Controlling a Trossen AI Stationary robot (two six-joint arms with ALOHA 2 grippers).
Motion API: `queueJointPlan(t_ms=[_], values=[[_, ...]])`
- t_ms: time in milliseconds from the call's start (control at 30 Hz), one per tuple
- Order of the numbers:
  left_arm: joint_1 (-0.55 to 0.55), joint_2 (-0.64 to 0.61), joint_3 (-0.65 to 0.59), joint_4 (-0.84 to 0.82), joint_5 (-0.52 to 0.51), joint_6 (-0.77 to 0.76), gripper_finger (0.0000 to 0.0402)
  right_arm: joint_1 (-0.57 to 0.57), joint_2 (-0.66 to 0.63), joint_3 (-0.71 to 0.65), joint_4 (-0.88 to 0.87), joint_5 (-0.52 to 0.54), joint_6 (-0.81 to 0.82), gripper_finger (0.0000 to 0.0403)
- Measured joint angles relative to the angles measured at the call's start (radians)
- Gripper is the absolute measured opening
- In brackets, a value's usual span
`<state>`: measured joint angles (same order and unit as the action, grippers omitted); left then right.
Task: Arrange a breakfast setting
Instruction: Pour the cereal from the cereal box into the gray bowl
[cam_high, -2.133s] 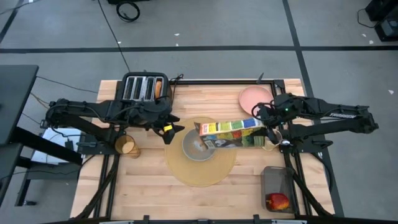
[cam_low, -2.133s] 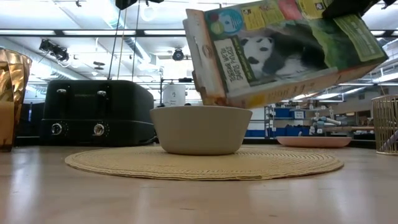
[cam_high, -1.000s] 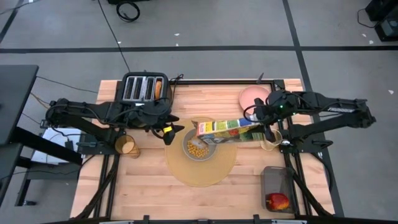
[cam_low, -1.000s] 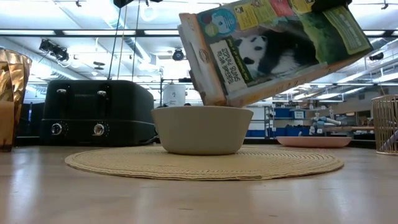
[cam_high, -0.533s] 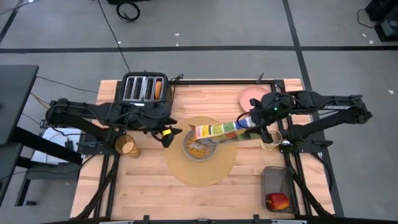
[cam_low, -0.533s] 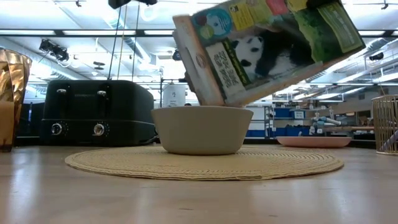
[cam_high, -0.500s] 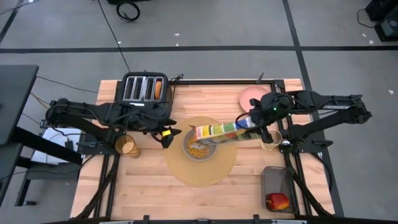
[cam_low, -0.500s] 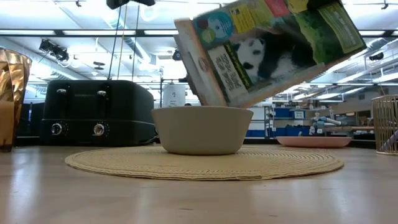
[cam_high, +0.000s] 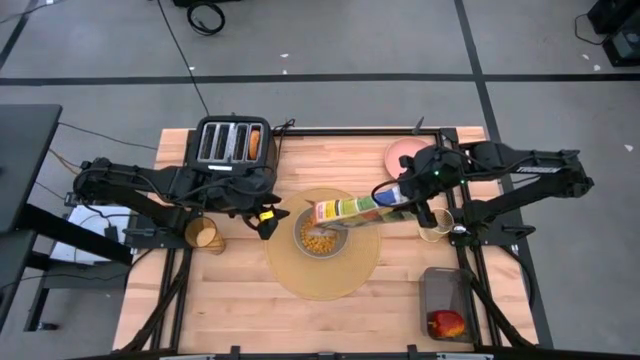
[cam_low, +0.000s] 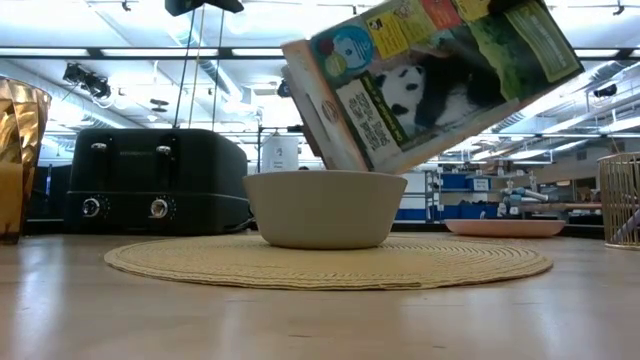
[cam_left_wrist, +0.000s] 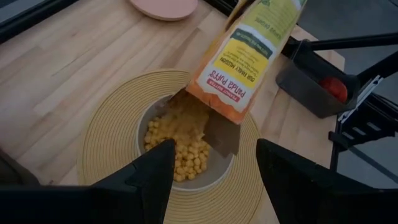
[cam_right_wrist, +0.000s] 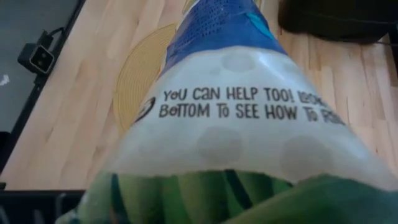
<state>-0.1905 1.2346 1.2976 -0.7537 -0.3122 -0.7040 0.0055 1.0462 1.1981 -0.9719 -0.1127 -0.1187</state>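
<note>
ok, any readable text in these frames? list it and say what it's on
"YOU CAN HELP TOO!" on the cereal box, right wrist view.
"BOTTOM TO SEE HOW TO" on the same box just below; the line runs on past that, cut off.
"PANDA PUFFS" on the box's orange end flap, left wrist view, above the bowl.
Other print on the box, low view: too small to read.
Lettering on the right arm, high view: too small to read.
</note>
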Motion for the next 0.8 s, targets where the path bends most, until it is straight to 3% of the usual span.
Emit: queueJointPlan(t_ms=[800], values=[[0.000, 0.000, 0.000, 0.003, 0.000, -0.018, 0.0231, 0.037, 0.014, 0.083, -0.087, -0.049, -0.039, 0.0176]])
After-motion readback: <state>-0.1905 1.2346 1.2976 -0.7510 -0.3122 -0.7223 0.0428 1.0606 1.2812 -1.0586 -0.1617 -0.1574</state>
